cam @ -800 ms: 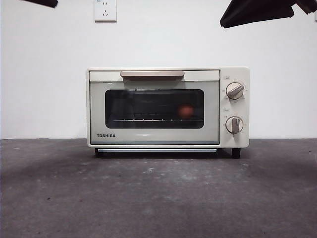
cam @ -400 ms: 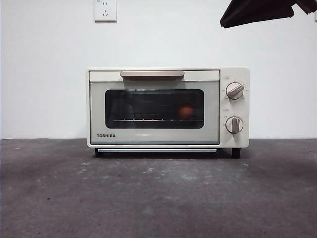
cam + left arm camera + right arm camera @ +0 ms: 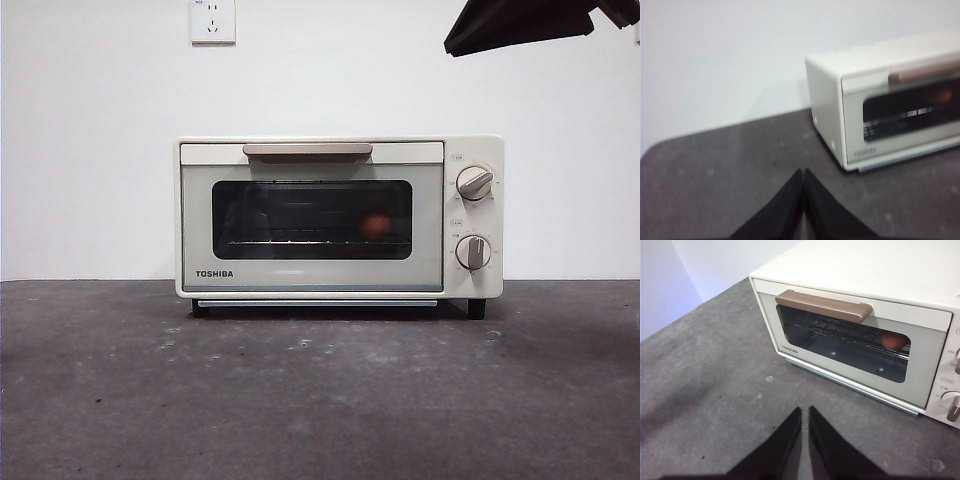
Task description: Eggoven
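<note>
The shut door [image 3: 311,220] walls off the egg [image 3: 376,224] (on the rack); the bench [image 3: 320,400] before the oven [image 3: 340,215] lies open.

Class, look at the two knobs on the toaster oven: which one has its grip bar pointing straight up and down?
The lower knob on the toaster oven: its bar stands vertical. The upper knob has its bar slanted, tilted up toward the right.

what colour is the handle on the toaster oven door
Brownish beige, a matte tan bar across the top of the cream toaster oven door. The right wrist view shows it best.

Grey table [image 3: 320,400] w/ oven [image 3: 310,275] on it.
</note>
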Controlling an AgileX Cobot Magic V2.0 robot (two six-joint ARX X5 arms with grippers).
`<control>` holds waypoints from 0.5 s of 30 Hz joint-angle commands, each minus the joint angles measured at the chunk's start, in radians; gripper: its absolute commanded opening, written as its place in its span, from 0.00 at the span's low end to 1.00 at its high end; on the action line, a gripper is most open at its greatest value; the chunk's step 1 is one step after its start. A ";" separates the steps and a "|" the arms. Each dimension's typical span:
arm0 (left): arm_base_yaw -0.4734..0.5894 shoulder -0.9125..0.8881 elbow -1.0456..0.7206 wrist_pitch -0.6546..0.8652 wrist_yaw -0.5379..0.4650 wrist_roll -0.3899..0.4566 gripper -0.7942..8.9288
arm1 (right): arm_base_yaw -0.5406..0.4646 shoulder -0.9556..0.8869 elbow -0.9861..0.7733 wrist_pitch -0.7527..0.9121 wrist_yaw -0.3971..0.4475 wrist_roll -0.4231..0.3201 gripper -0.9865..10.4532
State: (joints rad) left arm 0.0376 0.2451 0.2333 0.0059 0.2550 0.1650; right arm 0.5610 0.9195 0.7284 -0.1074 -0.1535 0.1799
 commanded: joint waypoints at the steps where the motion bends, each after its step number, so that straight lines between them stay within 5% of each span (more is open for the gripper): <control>1: 0.003 -0.060 -0.051 -0.001 -0.005 -0.010 0.09 | 0.005 0.007 0.005 0.010 0.004 -0.010 0.09; 15: 0.003 -0.242 -0.221 -0.152 -0.007 -0.028 0.09 | 0.005 0.007 0.005 0.010 0.004 -0.010 0.09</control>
State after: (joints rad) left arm 0.0372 0.0051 0.0319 -0.1608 0.2489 0.1547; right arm 0.5610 0.9195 0.7284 -0.1070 -0.1535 0.1795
